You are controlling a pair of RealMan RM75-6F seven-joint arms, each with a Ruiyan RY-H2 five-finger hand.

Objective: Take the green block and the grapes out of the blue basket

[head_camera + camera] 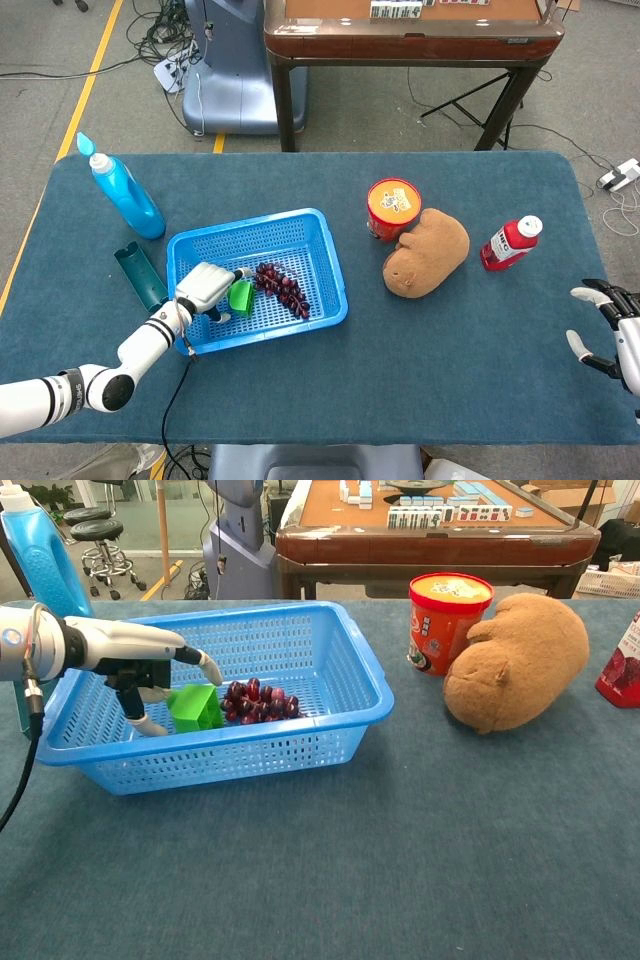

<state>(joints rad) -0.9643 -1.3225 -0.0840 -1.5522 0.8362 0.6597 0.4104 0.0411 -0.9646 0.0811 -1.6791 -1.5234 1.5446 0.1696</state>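
Observation:
The blue basket (pixel 318 231) (pixel 368 670) stands left of the table's middle. A green block (pixel 241 296) (pixel 197 707) lies in it, with dark purple grapes (pixel 283 287) (pixel 258 701) touching its right side. My left hand (pixel 205 287) (pixel 135 655) is down inside the basket at the block's left side. Its fingers are spread, one reaching over the block and one low beside it, and it holds nothing. My right hand (pixel 612 335) hovers at the table's right edge with its fingers apart and empty, seen only in the head view.
A blue spray bottle (pixel 122 190) (pixel 35 555) and a small teal holder (pixel 138 272) stand left of the basket. Right of it are a red snack tub (pixel 393 207) (pixel 448 615), a brown plush animal (pixel 428 252) (pixel 520 660) and a red bottle (pixel 511 243) (pixel 622 665).

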